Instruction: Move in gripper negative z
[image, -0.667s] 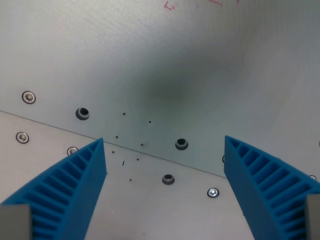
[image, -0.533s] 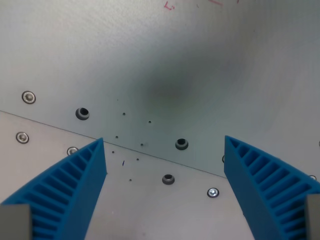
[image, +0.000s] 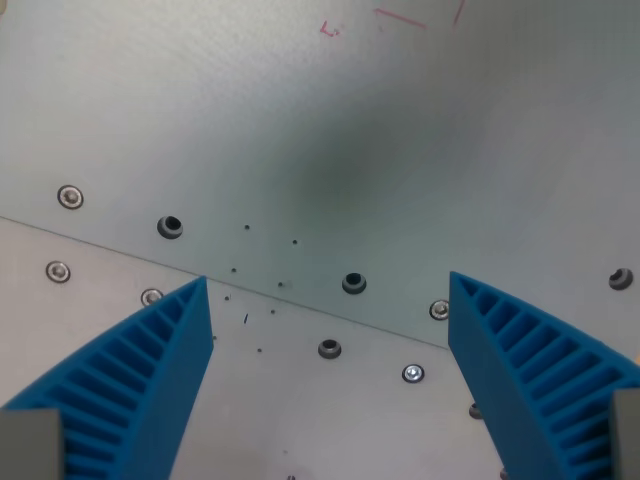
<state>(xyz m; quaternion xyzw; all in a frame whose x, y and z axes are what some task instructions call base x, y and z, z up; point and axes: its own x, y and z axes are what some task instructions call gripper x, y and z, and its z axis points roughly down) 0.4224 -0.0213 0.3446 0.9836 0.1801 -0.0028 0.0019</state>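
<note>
The pincer (image: 330, 340) stands wide open with its 2 blue ribbed fingers (image: 140, 385) gripping nothing, so there is no object to take hold of and only the pincer itself to move. Beyond its tips lies the tabletop (image: 300, 110), bare metal plate that looks stiff, hard and slick, with a seam, screws and several holes just past the gap.

Wrist view of the gripper (image: 328, 285), jaws spread wide with nothing between them. Two blue ribbed fingers enter from the lower corners: one finger (image: 140, 385) at the wrist view's left, the other finger (image: 540, 375) at the wrist view's right. Each tapers to a tip pointing up and inward; ribbed faces turn toward the gap.
</note>
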